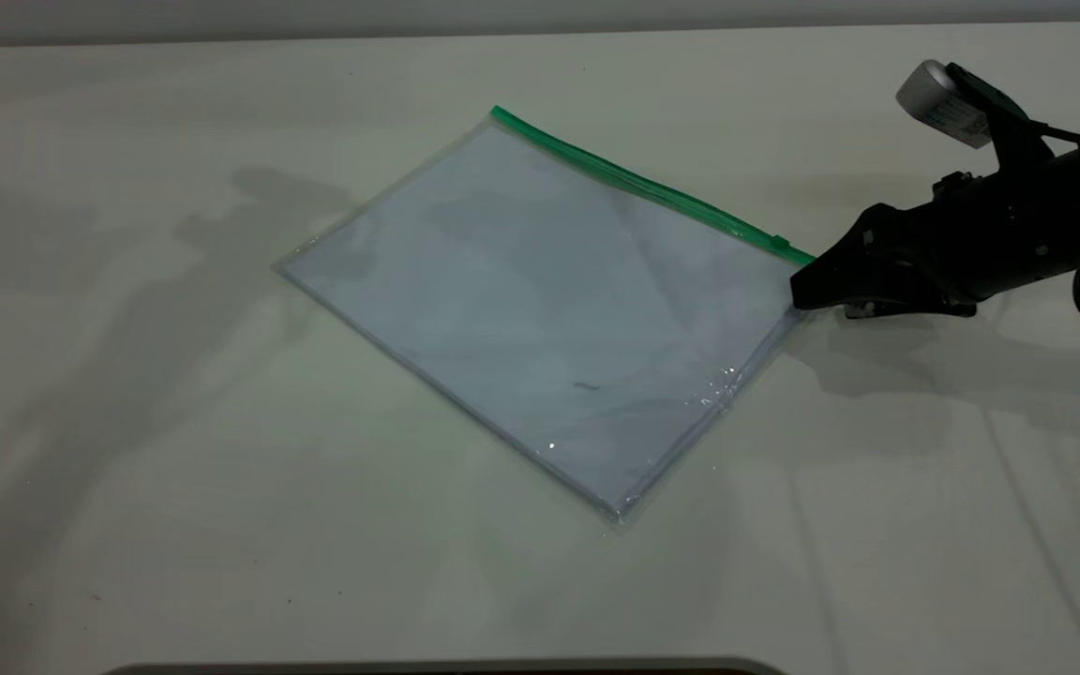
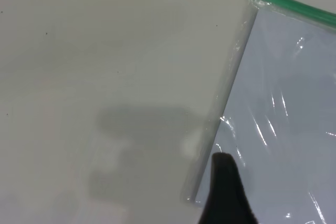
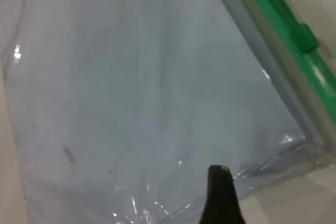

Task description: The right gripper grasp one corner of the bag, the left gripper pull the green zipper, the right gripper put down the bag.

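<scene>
The clear bag (image 1: pixel 540 309) lies flat on the white table, white paper showing through it. The green zipper (image 1: pixel 634 183) runs along its far edge, and its slider tab (image 1: pixel 777 239) sits near the right end. My right gripper (image 1: pixel 798 289) reaches in from the right, its pointed black tip at the bag's right corner just below the zipper's end. The right wrist view shows that tip (image 3: pixel 220 182) over the bag's edge (image 3: pixel 262 174), with the slider (image 3: pixel 305 38) close by. My left gripper (image 2: pixel 226 182) is out of the exterior view. It hovers high above the table.
The white table (image 1: pixel 174 450) spreads wide around the bag on all sides. A shadow of the left arm falls on the table at the left (image 1: pixel 221 225). The rim of a dark object shows at the bottom of the exterior view.
</scene>
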